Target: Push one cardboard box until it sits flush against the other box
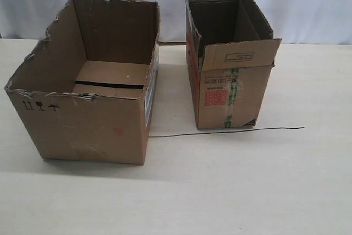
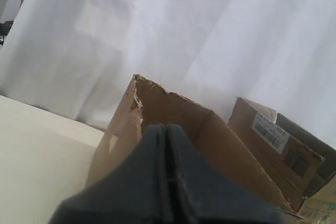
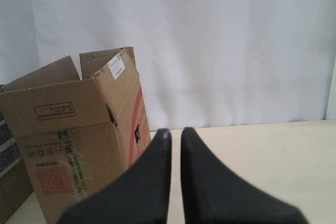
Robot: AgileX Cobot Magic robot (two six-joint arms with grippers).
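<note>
The wide cardboard box (image 1: 88,130) with ragged torn edges and small black symbols stands open on the left of the table. A gap of bare table separates it from the other box (image 1: 231,103), taller and narrower, with a red square label and green-printed tape. Neither gripper shows in the exterior view. In the left wrist view my left gripper (image 2: 167,129) is shut and empty, close to the torn corner of the wide box (image 2: 178,111), with the other box (image 2: 273,140) beyond. My right gripper (image 3: 175,132) is slightly open and empty, beside the other box (image 3: 79,145).
A thin black wire (image 1: 220,132) lies on the pale table (image 1: 220,191) in front of the taller box. A white curtain (image 1: 308,4) hangs behind both boxes. Open tabletop lies to the right of the taller box and along the front.
</note>
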